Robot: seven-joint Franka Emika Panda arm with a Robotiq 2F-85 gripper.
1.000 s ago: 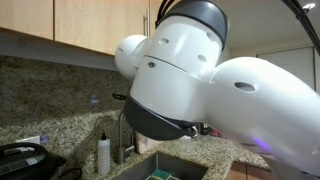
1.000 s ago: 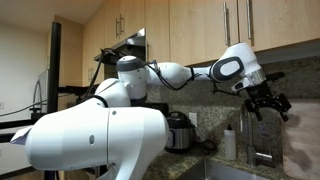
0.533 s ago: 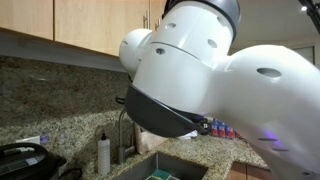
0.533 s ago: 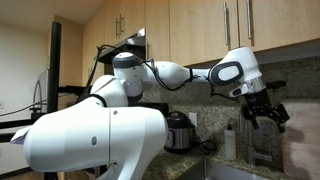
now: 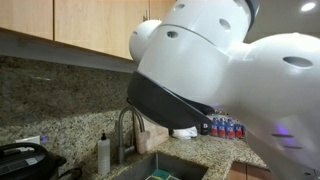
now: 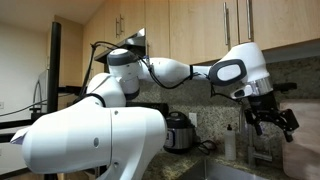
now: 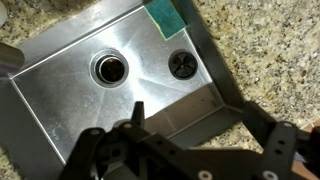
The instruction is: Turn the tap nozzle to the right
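Exterior view, left to right: soap bottle [image 5: 103, 155] stood by granite backsplash. Tap nozzle [image 5: 121, 132] located just beside it, upright behind sink [image 5: 185, 165], arch curved toward basin.

End effector [image 6: 272, 118] seen raised in air at far right of exterior view, released.

Wrist view: fingers [image 7: 88, 150] spread wide above steel basin, nothing gripped. Drain [image 7: 110, 68] positioned left of strainer [image 7: 183, 63]. Green sponge [image 7: 165, 15] lodged at basin corner. Granite worktop [image 7: 270, 60] adjoined at right.
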